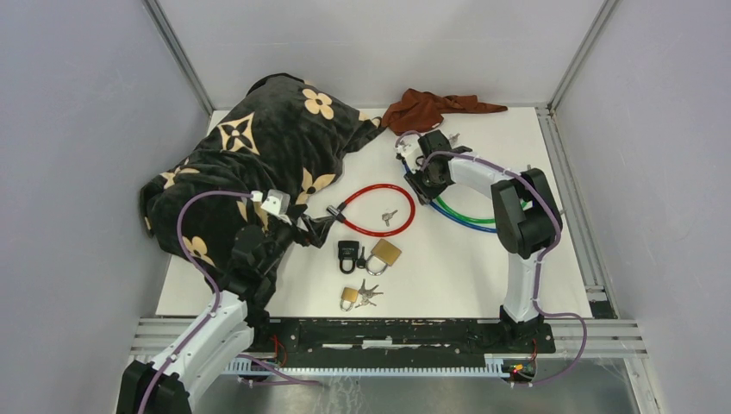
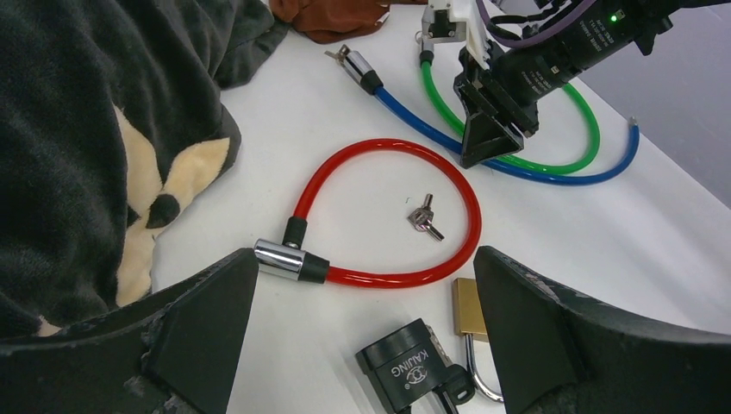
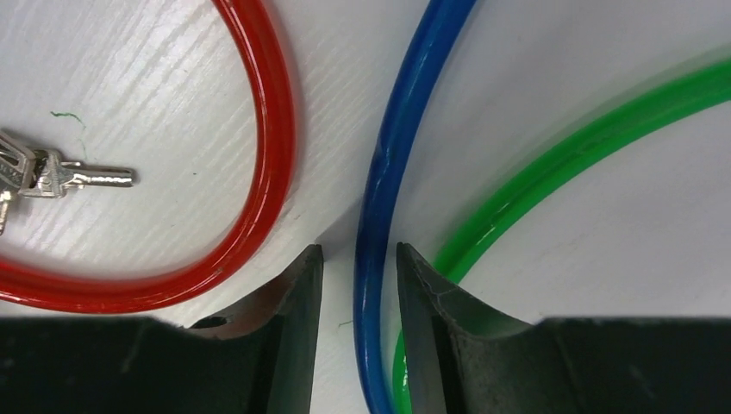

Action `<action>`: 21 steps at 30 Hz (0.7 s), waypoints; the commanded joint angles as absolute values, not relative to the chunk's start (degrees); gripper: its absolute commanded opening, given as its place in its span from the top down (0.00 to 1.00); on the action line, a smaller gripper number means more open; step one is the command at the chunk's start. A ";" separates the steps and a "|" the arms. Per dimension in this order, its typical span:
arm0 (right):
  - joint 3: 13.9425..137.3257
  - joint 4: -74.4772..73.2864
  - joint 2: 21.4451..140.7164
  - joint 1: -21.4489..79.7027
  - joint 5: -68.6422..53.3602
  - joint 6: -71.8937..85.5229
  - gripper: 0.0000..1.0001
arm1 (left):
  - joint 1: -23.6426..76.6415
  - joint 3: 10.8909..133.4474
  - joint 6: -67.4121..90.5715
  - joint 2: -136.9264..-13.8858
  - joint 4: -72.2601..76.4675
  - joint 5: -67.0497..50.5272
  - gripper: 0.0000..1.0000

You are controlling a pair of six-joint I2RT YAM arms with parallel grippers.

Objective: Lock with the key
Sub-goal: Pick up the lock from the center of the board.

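Observation:
A red cable lock lies in a closed loop mid-table, with a small bunch of keys inside it. In the left wrist view the red cable and the keys show clearly. My left gripper is open and empty, well above the table by the lock's chrome barrel. My right gripper is down at the table, its jaws narrowly apart on either side of a blue cable, with small gaps on both sides. The red cable lies just left of it.
A black padlock, a brass padlock and a small brass padlock with keys lie near the front. A green cable loops with the blue one. A black patterned blanket covers the left and a brown cloth lies at the back.

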State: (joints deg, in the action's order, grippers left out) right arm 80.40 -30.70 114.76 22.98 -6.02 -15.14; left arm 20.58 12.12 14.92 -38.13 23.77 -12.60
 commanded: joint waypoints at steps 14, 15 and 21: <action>81.67 -26.60 105.29 21.60 -14.15 -5.66 1.00 | 17.18 13.88 19.04 -38.30 27.18 -19.31 0.11; 79.87 -23.66 102.27 21.36 -15.44 -3.50 1.00 | 17.24 14.48 20.73 -39.33 27.89 -20.46 0.13; 66.13 -3.70 85.07 21.18 -19.86 10.35 1.00 | 19.23 20.51 27.35 -47.93 29.80 -23.23 0.22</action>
